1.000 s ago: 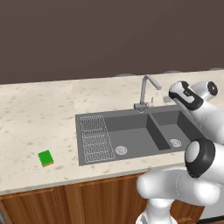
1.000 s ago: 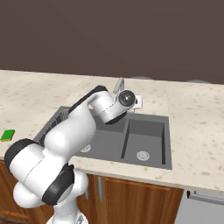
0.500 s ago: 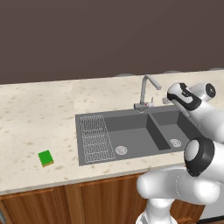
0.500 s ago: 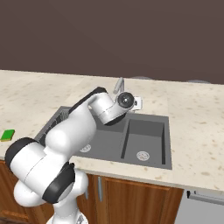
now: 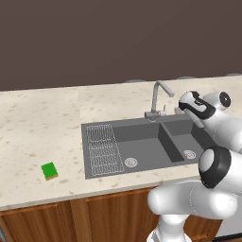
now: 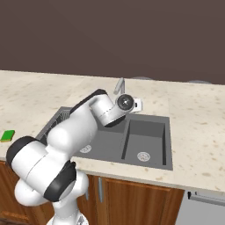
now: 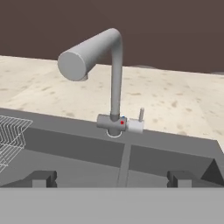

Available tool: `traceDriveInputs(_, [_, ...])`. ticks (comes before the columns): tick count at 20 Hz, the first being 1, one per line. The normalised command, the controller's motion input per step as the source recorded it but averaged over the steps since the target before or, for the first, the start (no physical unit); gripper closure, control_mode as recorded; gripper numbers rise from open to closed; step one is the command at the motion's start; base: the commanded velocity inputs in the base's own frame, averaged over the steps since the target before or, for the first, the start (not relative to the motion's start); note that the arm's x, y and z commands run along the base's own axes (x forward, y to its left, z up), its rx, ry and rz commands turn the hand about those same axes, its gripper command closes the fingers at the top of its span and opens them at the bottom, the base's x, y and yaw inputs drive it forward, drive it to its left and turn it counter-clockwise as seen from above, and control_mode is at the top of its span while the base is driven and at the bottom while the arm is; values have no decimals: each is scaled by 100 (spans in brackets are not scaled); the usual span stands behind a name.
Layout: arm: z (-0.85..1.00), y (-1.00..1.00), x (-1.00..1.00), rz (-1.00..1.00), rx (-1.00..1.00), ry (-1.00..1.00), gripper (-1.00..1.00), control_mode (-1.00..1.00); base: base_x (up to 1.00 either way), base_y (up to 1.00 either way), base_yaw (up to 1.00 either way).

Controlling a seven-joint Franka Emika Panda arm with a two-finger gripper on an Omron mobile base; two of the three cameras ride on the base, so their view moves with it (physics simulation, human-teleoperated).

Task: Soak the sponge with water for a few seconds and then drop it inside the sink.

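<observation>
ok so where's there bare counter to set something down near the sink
Free: the counter left of the sink, apart from the sponge near its front edge; and the counter right of the sink. Crowded: behind the basins, where the faucet stands and the arm's open jaws face it.

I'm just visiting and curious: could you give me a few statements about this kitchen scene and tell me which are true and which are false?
1. The sponge lies on the counter, to the left of the sink. True.
2. The gripper is holding the sponge. False: its fingers are open with nothing between them, facing the faucet.
3. Water is running from the faucet. False: no stream shows below the spout.
4. The wire drainboard sits at the left end of the sink. True.
5. The sponge is already inside a basin. False: it rests on the counter, apart from the sink.
</observation>
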Motion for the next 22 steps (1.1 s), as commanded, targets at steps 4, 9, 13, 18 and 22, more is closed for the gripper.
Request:
traceDriveInputs(4, [-9,0,9,0,-2,0,-100,-100,0,0,0])
traceDriveInputs(9, [-1,0,16,0,0,-1,-100,-100,0,0,0])
traceDriveInputs(13, [0,0,14,0,0,-5,-100,-100,0,0,0])
traceDriveInputs(18, [0,0,8,0,0,-9,-100,-100,0,0,0])
traceDriveInputs(22, [0,0,0,0,0,-13,-100,-100,0,0,0])
